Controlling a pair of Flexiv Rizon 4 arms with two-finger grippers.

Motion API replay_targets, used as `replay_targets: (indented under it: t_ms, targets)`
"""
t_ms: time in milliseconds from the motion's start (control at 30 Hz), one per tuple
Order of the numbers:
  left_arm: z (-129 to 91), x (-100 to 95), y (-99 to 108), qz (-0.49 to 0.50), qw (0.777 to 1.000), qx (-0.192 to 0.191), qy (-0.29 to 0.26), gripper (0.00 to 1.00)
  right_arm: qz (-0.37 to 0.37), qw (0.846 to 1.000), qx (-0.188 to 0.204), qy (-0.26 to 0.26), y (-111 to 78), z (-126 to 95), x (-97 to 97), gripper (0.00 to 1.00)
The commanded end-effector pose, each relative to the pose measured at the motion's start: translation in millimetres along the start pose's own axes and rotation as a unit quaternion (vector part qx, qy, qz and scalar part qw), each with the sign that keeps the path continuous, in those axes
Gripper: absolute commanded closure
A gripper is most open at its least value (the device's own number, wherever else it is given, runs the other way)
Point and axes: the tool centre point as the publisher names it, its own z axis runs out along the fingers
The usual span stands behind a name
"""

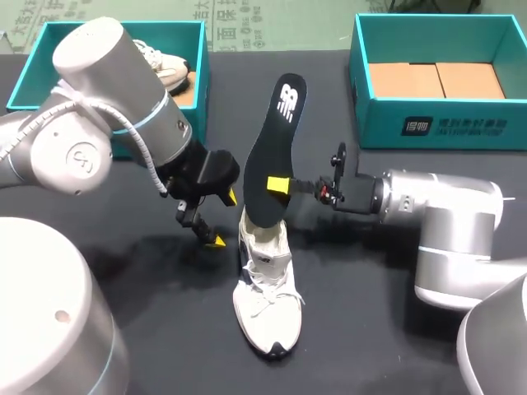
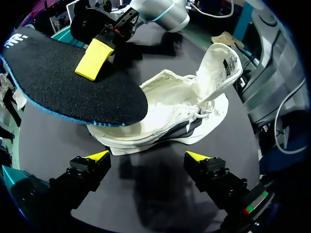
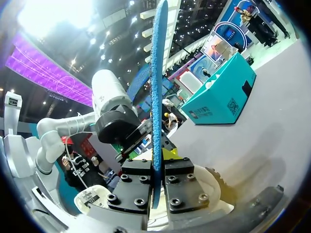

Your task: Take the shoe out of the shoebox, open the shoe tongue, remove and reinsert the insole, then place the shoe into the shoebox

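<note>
From overhead, the white shoe (image 1: pixel 265 304) lies on the dark table (image 1: pixel 354 329) between two teal boxes: the left shoebox (image 1: pixel 26 81) holds another shoe, and the right shoebox (image 1: pixel 387 123) is lined with cardboard. The right gripper (image 1: pixel 280 186) pinches the black insole (image 1: pixel 278 140) upright over the shoe's heel opening. The left gripper (image 1: pixel 224 219) hangs just beside it, fingers spread. The left wrist view shows those spread fingers clear of the shoe, the tongue (image 2: pixel 221 63) pulled up, and the insole's lower end at the heel. The right wrist view shows the insole edge-on, clamped between both fingers.
</note>
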Motion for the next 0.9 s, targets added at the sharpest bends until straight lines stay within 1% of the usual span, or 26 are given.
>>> replay_targets:
  t_ms: [33, 200, 800, 900]
  targets:
    - [8.6, -5.1, -8.2, -0.001, 1.000, -0.010, 0.001, 0.00, -0.005, 1.000, -0.001, 0.001, -2.9, -0.8, 1.7, 1.00]
    - [10.0, -6.6, -8.2, -0.010, 1.000, -0.018, -0.003, 0.00, -0.017, 1.000, -0.001, 0.002, -4.2, -1.2, 4.1, 1.00]
    - [10.2, -10.0, -4.7, -0.024, 1.000, -0.014, -0.002, 0.00, -0.025, 1.000, -0.002, 0.007, -4.9, -1.3, 4.0, 1.00]
    - [10.2, -10.0, -4.7, -0.024, 1.000, -0.014, -0.002, 0.00, -0.033, 0.999, -0.002, 0.014, -5.1, 0.0, -0.8, 1.00]
